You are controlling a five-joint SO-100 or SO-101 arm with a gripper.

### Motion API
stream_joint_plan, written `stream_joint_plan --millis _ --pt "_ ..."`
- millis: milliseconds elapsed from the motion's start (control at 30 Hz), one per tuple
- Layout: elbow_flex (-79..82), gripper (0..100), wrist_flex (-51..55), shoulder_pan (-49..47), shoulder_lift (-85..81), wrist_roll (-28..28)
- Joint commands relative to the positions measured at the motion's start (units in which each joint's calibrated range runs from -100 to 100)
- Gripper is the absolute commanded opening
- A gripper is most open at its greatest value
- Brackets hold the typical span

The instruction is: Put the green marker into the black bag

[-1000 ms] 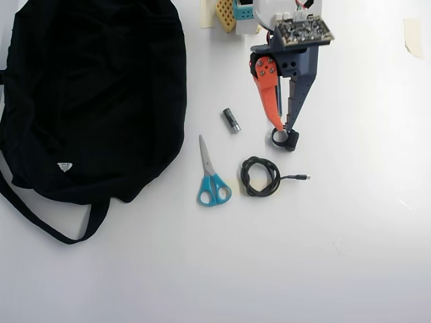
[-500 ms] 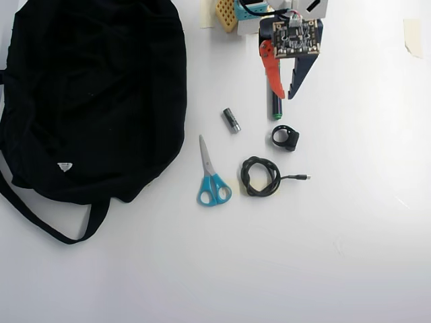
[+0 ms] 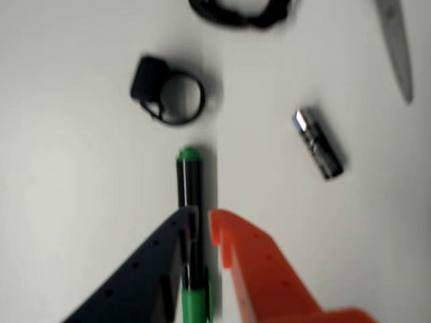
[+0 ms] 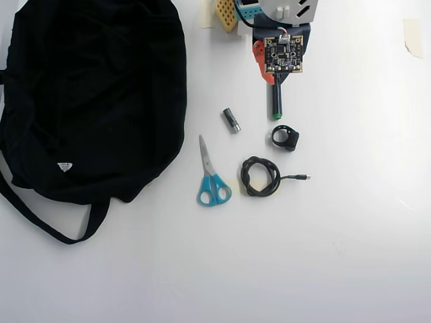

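While the green marker [image 3: 190,202] lies on the white tabletop [image 4: 350,235], the pincer [image 3: 202,225] hovers above its black barrel, the dark finger on the left and the orange finger on the right in the wrist view, shut on nothing and clear of it. The marker's small green end points toward a black ring-shaped clip [image 3: 168,97], which sits just beyond it, apart. In the overhead view the marker [image 4: 275,106] pokes out from under the arm's circuit board [image 4: 283,55], near the tabletop's top edge. A short grey-black cylinder [image 4: 231,120] lies to its left, blue-handled scissors [image 4: 211,176] and a coiled black cable [image 4: 261,176] lower down. The black bag [image 4: 87,101] fills the upper left, well apart from the marker, its strap [image 4: 47,222] looping below; its inside cannot be seen. The lower and right parts of the tabletop lie bare.
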Motion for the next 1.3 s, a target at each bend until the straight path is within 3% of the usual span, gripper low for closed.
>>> stream_joint_plan --millis 0,533,800,1267 --pt "1.76 3 0.28 -1.15 -1.52 -1.26" --pt "7.60 3 1.49 -14.84 -1.52 -9.60" --pt "11.11 15 1.32 -16.11 -1.52 -11.54" --pt "14.61 25 -1.87 -15.89 -0.36 -11.91"
